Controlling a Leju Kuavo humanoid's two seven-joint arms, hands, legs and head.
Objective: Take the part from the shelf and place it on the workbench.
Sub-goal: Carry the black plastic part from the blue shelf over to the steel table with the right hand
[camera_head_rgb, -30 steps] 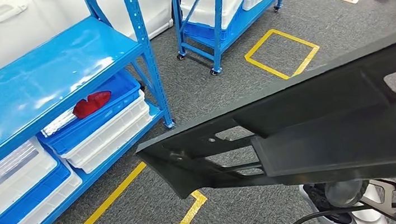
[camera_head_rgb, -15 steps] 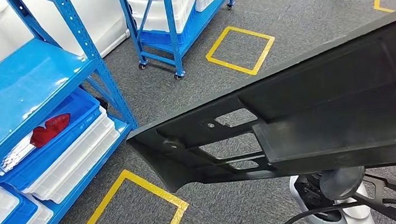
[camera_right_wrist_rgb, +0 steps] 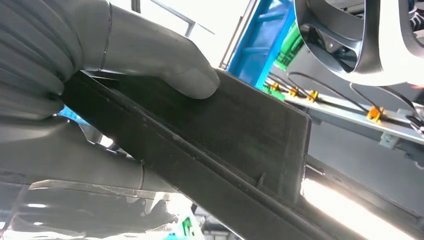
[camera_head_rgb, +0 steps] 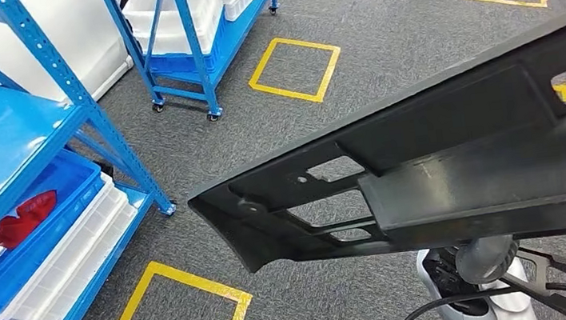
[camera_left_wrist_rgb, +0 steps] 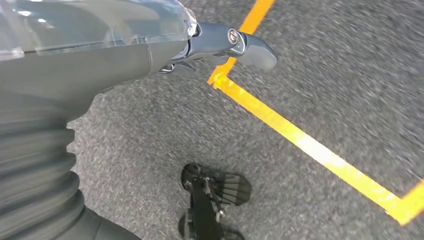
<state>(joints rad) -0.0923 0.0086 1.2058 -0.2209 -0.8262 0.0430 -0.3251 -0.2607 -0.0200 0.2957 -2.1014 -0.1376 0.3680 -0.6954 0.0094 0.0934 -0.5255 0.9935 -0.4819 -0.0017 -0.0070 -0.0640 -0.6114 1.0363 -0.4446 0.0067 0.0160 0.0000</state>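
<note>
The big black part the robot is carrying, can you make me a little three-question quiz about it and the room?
1. True or false: the right robot hand grips the black part.
2. What colour is the shelf beside the robot? A green, B blue, C red.
3. Fill in: the squares taped on the grey floor are ____.

Key: 1 true; 2 B; 3 yellow.

floor: grey carpet | yellow tape squares | blue racks
</note>
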